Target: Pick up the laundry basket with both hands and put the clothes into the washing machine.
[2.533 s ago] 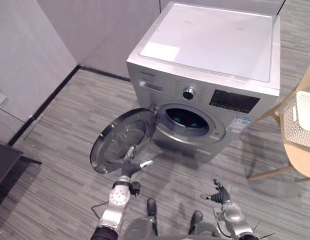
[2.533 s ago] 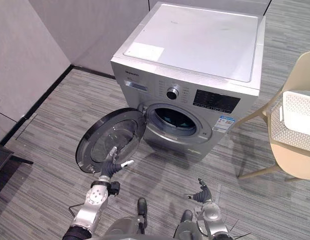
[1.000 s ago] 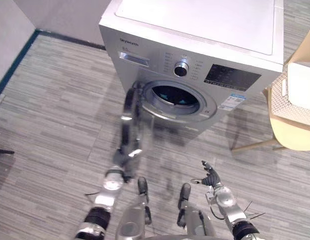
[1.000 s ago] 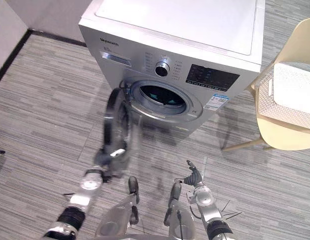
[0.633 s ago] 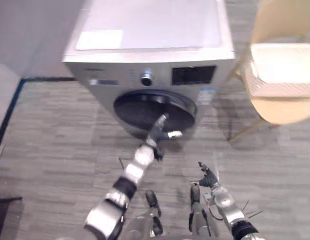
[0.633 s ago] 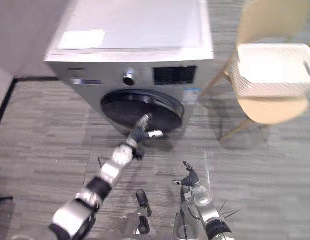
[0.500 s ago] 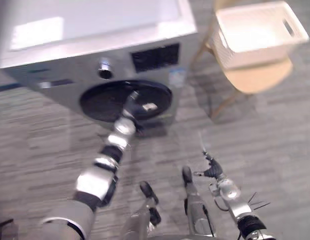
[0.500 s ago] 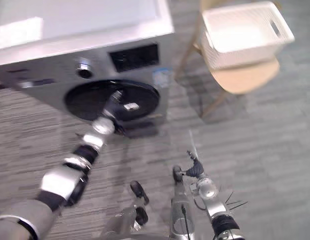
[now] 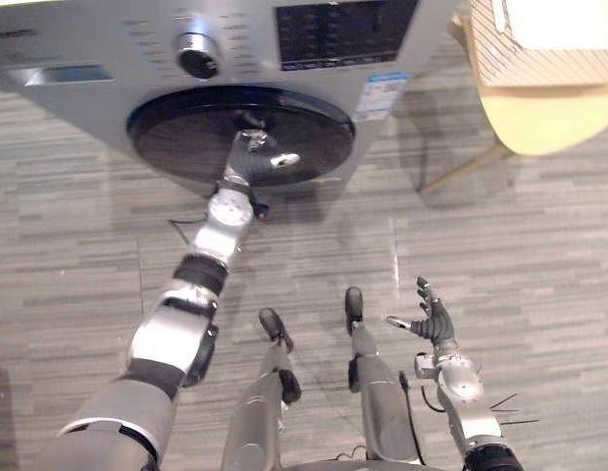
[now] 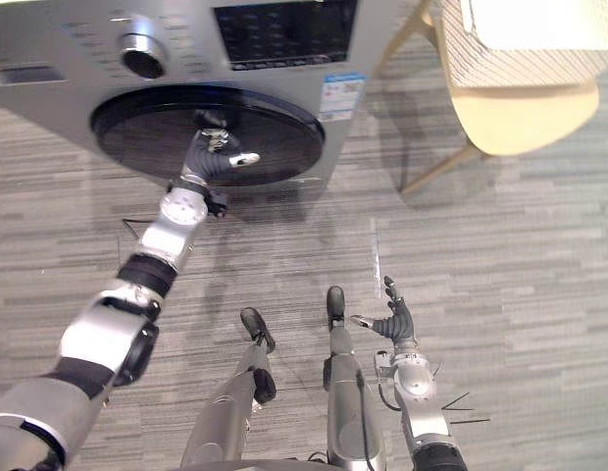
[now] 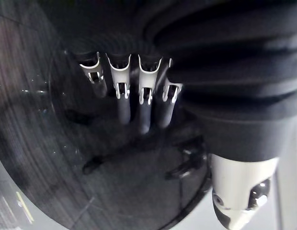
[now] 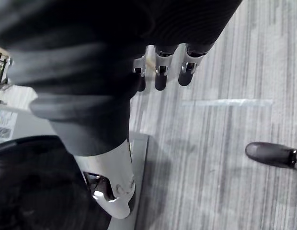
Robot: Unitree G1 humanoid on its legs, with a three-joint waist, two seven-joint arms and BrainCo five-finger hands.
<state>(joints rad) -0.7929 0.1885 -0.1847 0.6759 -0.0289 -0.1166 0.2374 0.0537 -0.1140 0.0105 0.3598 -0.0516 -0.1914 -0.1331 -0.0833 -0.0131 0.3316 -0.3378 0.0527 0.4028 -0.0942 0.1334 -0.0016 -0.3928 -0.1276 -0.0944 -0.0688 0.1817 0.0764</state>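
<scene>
You're in what looks like a home laundry room. A silver front-loading washer (image 9: 88, 74), with a dial (image 9: 198, 57), a dark panel (image 9: 343, 29) and a round door (image 9: 186, 147), stands on a grey plank floor (image 9: 500, 255). Just beside it, a tan chair (image 9: 559, 118) carries a white basket (image 10: 520, 61).

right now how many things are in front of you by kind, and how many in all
washing machine: 1
laundry basket: 1, standing on the chair
chair: 1
robot hands: 2, left hand flat against the shut door, right hand open above the floor
total: 5
</scene>
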